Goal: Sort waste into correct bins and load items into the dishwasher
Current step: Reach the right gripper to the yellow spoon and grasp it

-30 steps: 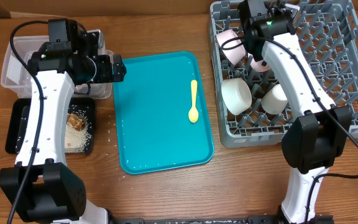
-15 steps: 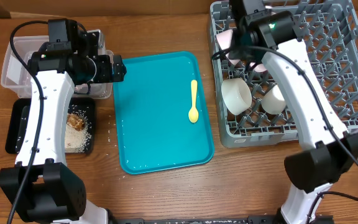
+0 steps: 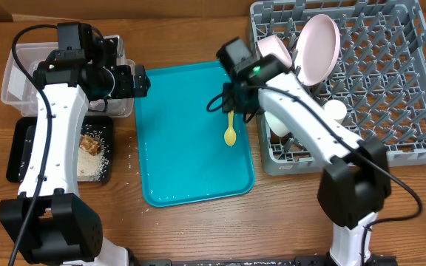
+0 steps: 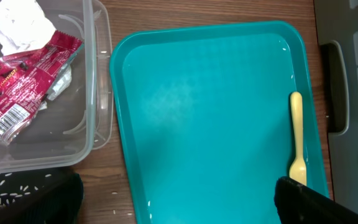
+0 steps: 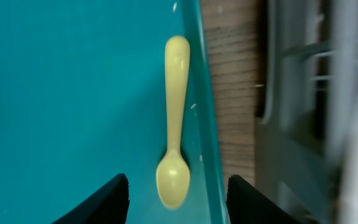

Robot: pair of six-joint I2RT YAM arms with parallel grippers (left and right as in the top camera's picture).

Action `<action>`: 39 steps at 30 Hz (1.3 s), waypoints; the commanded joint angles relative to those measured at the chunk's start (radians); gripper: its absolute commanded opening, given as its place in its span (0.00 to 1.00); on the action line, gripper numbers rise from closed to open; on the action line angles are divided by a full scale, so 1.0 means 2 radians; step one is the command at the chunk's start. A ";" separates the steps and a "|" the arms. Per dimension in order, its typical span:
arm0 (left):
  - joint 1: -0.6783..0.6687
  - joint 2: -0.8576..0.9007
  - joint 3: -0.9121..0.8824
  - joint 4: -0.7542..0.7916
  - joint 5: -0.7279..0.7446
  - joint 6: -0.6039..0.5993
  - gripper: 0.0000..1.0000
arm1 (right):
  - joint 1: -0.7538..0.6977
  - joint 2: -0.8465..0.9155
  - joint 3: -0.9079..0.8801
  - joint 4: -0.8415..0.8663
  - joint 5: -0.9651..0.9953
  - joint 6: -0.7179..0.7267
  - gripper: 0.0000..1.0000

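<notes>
From above, the grey dish rack (image 3: 390, 96) fills the far right corner of the worktop (image 3: 198, 229). A pale pink plate (image 3: 316, 46) stands upright in it, with a pink bowl (image 3: 274, 47) beside it and a small white cup (image 3: 335, 111) nearer the front. The teal tray (image 3: 183, 155) lies in the middle. The yellow spoon (image 3: 230, 129) rests along its right side, and the right gripper (image 3: 233, 111) hangs over the handle. The left gripper (image 3: 140, 81) hovers at the tray's far left corner, beside the clear tub (image 3: 12, 77) at the far left of the worktop. In front of the tub, the black tray (image 3: 21, 148) holds the brown food lump (image 3: 89, 142) and scattered rice.

The left wrist camera shows its dark fingers spread wide and empty. The red wrapper (image 4: 11, 81) and crumpled white paper (image 4: 17, 22) lie inside the tub.

The right wrist camera shows released jaws, well apart and holding nothing. The spoon's bowl end lies just ahead of the gap between them, against the tray's rim. The rack is a blur at the right.
</notes>
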 commanded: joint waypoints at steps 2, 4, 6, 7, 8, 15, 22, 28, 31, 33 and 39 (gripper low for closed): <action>0.000 -0.004 0.010 -0.001 -0.001 0.006 1.00 | 0.019 0.023 -0.035 0.049 -0.005 0.012 0.51; 0.000 -0.004 0.010 -0.001 -0.001 0.006 1.00 | 0.019 0.035 -0.036 0.061 -0.004 0.017 0.50; 0.000 -0.004 0.010 -0.001 -0.001 0.006 1.00 | 0.019 0.046 -0.036 0.072 -0.003 0.023 0.50; 0.000 -0.004 0.010 -0.001 -0.001 0.006 1.00 | 0.019 0.052 -0.036 0.078 -0.003 0.025 0.50; 0.000 -0.004 0.010 -0.001 -0.001 0.006 1.00 | 0.019 0.058 -0.036 0.082 -0.003 0.027 0.49; 0.000 -0.004 0.010 -0.001 -0.001 0.006 1.00 | 0.016 0.095 -0.036 0.089 -0.001 0.053 0.45; 0.000 -0.004 0.010 -0.001 -0.001 0.006 1.00 | 0.015 0.101 -0.036 0.087 -0.006 0.083 0.28; 0.000 -0.004 0.010 -0.001 -0.001 0.006 1.00 | 0.017 0.108 -0.036 0.083 -0.031 0.092 0.14; 0.000 -0.004 0.010 -0.001 -0.001 0.006 1.00 | 0.019 0.109 -0.036 0.084 -0.039 0.092 0.04; 0.000 -0.004 0.010 -0.001 -0.001 0.006 1.00 | 0.019 0.109 -0.036 0.088 -0.043 0.092 0.04; 0.000 -0.004 0.010 -0.001 -0.001 0.006 1.00 | 0.017 0.096 -0.009 0.073 -0.060 0.060 0.04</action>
